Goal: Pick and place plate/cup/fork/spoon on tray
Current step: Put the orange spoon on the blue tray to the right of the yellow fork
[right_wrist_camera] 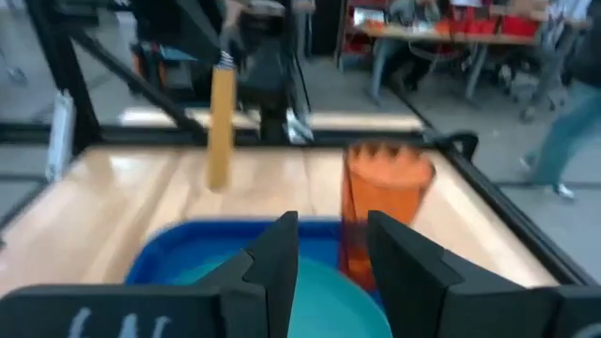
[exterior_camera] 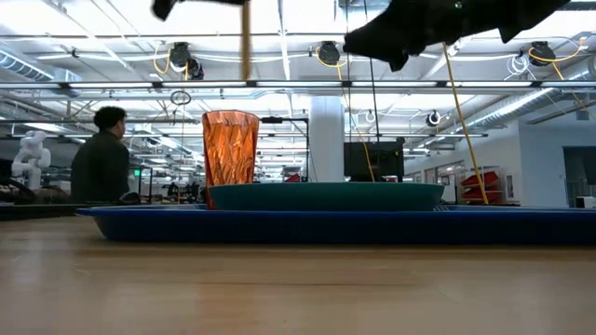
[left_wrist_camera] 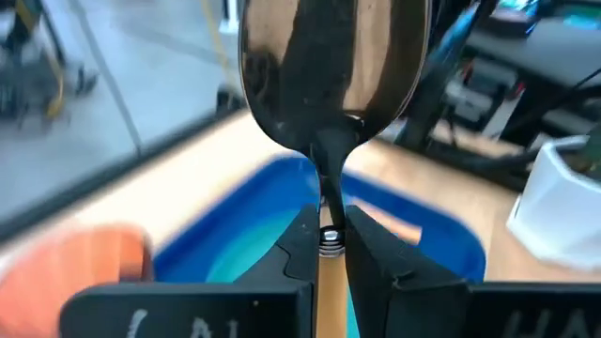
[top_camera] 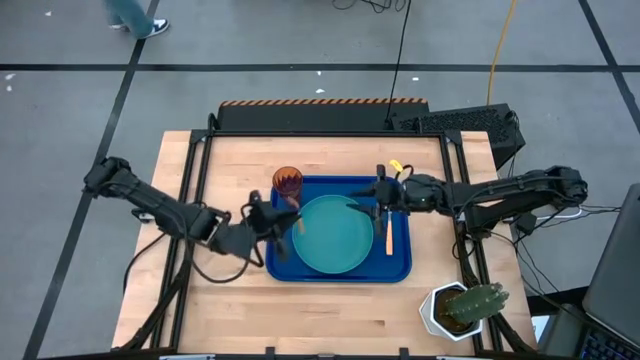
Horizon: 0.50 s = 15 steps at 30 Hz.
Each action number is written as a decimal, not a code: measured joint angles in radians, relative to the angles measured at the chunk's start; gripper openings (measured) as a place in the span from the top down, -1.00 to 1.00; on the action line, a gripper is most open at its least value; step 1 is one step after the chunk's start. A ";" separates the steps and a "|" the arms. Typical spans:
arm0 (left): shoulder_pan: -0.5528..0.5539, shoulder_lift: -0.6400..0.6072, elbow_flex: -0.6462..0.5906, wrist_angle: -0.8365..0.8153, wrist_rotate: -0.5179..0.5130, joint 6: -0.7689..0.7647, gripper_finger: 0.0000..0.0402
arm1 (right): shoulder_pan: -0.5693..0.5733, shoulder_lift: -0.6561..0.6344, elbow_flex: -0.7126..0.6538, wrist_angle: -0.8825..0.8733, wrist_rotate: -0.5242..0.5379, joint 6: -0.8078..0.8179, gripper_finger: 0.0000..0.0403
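Note:
The blue tray (top_camera: 400, 270) lies mid-table with the teal plate (top_camera: 335, 235) on it. The amber cup (top_camera: 287, 183) stands upright at the tray's far left corner. Right of the plate the fork (top_camera: 389, 235) lies flat on the tray. My left gripper (top_camera: 283, 222) hovers over the tray's left edge, shut on the spoon (left_wrist_camera: 333, 66), which is clear of everything. My right gripper (top_camera: 362, 200) hangs above the plate's far right part, open and holding nothing; its wrist view shows the gap (right_wrist_camera: 333, 253), the cup (right_wrist_camera: 385, 207) and the spoon's handle (right_wrist_camera: 223, 131). My left gripper pinches the spoon between its two fingers where the metal neck meets the wooden handle (left_wrist_camera: 329, 237). The fingers come nearly level from the table's left side and lie across the spoon. It is lifted clear and stands upright, bowl up, with the handle (exterior_camera: 246, 42) hanging below the fingers.
A white pot with a cactus (top_camera: 465, 308) stands at the table's near right corner. Black equipment (top_camera: 470, 125) sits at the far right edge. Bare wood lies left of and in front of the tray. A person (exterior_camera: 102, 163) sits in the room behind.

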<state>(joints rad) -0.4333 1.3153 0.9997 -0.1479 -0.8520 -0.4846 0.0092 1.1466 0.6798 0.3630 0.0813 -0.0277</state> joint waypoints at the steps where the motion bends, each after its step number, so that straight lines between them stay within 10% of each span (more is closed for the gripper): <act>1: 0.017 0.003 0.000 0.058 0.011 0.069 0.85 | 0.005 0.001 -0.002 0.025 0.000 0.000 0.40; 15: 0.185 0.026 0.000 0.443 0.105 0.501 0.85 | 0.085 0.011 -0.005 0.135 0.290 -0.036 0.40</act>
<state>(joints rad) -0.2479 1.3417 1.0001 0.2951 -0.7474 0.0163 0.0940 1.1572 0.6745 0.4985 0.3714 -0.0638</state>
